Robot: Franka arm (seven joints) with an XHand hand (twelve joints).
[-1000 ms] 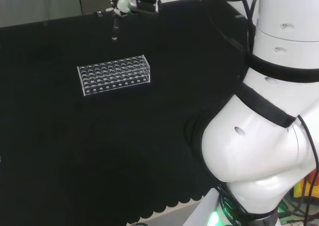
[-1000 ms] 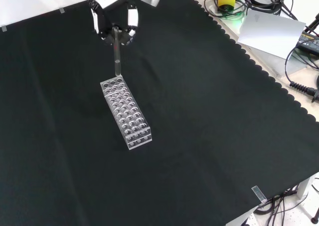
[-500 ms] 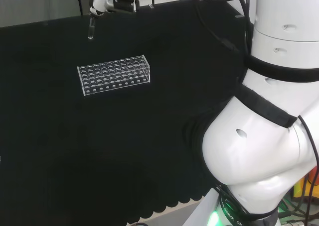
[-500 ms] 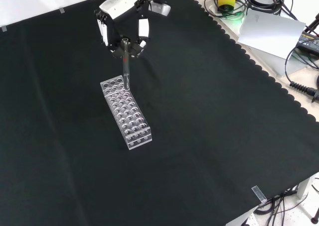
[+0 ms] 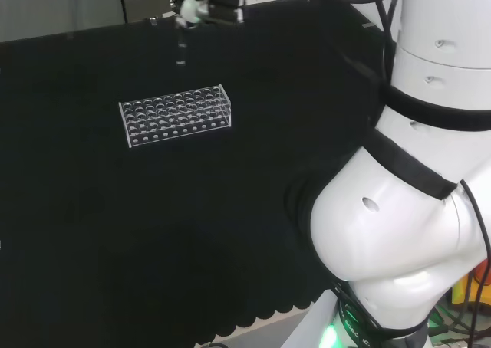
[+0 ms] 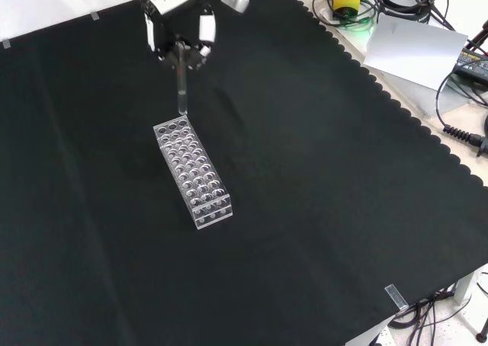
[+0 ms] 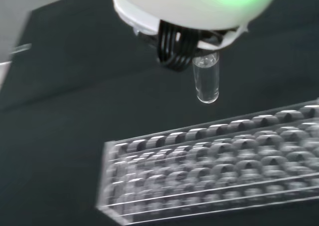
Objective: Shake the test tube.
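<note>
In the front view, the clear rack [image 6: 193, 172] lies on the worktop [image 6: 320, 209]. At its 12 o'clock, the robot hand [image 6: 180, 27] grasps the test tube [image 6: 181, 87] by its upper end, clear of the rack. Judged light, slippery, fragile glass; the upper end suits gripping.

My head camera looks from behind, over the arm [image 5: 399, 210], down at the black cloth [image 5: 153, 233]. My front camera faces it from above. The wrist camera is very close. All share the clear rack [image 5: 176, 115].
</note>
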